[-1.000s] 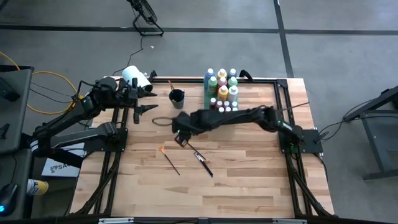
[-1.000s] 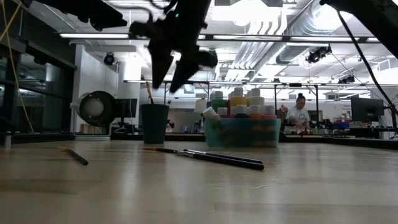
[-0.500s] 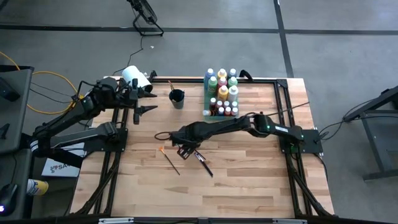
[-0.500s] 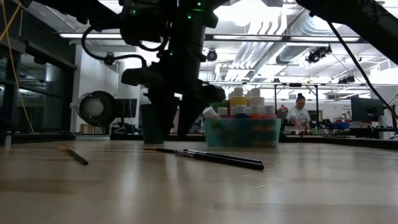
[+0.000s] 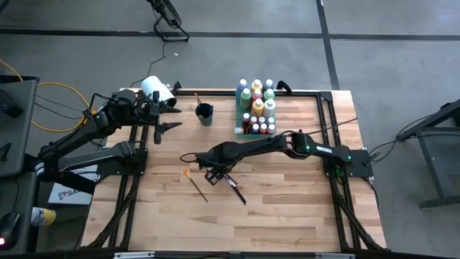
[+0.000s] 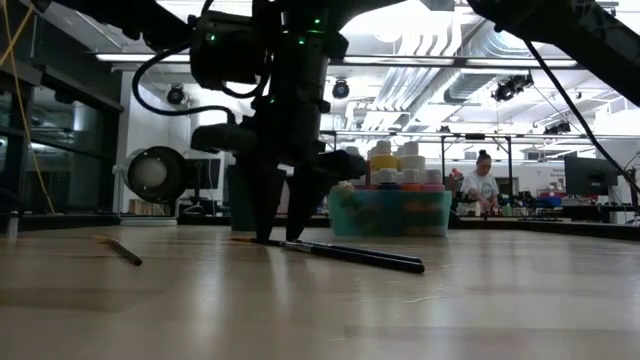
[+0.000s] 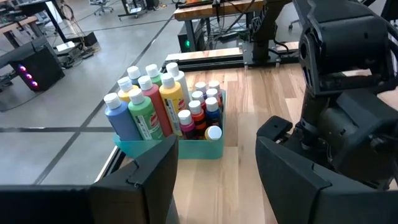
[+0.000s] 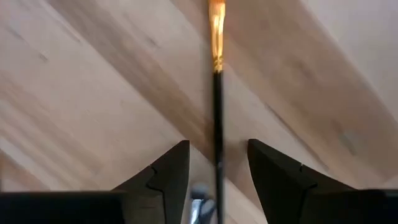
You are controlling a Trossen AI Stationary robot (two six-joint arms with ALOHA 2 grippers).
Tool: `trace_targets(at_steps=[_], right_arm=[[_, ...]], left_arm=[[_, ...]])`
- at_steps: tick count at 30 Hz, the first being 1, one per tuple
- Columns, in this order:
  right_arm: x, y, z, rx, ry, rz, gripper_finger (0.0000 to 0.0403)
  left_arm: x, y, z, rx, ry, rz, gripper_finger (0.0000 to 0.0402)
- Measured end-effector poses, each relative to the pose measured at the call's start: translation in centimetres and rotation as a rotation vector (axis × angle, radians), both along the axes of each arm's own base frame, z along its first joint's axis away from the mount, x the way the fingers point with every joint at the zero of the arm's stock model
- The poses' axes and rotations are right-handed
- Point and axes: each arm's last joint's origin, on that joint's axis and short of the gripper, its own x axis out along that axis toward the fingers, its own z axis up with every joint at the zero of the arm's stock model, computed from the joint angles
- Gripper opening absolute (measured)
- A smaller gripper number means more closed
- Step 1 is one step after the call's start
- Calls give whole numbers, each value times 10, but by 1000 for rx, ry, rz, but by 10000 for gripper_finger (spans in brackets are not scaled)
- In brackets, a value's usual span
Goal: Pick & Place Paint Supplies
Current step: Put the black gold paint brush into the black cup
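The right arm stretches low across the table, its right gripper pointing down with fingers spread astride a dark-handled paintbrush lying on the wood. The left gripper hangs spread near the white roll. Letters starting "SA" are legible on the white box at the left.

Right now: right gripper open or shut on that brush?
Open. In the right wrist view the right gripper fingers stand apart either side of the paintbrush, which lies flat on the table.
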Motion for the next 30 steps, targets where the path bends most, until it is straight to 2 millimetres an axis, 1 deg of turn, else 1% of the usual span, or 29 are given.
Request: trace_targets(at_steps=[4, 12, 17, 18, 22, 26, 30], right_arm=[[2, 0, -6, 7, 3, -8, 158], [1, 5, -8, -50, 5, -2, 153], [1, 3, -17, -16, 37, -1, 122], [2, 3, -24, 0, 53, 0, 114], [1, 3, -33, 69, 84, 3, 83], [1, 3, -34, 67, 88, 5, 61], [1, 4, -34, 43, 90, 21, 51]], left_arm=[[0, 0, -1, -8, 9, 0, 211], [0, 0, -1, -8, 8, 1, 211], [0, 0, -1, -8, 8, 2, 211], [0, 0, -1, -8, 8, 2, 211], [0, 0, -1, -8, 8, 3, 211], [0, 0, -1, -15, 7, 6, 211], [0, 0, -1, -15, 7, 7, 211]])
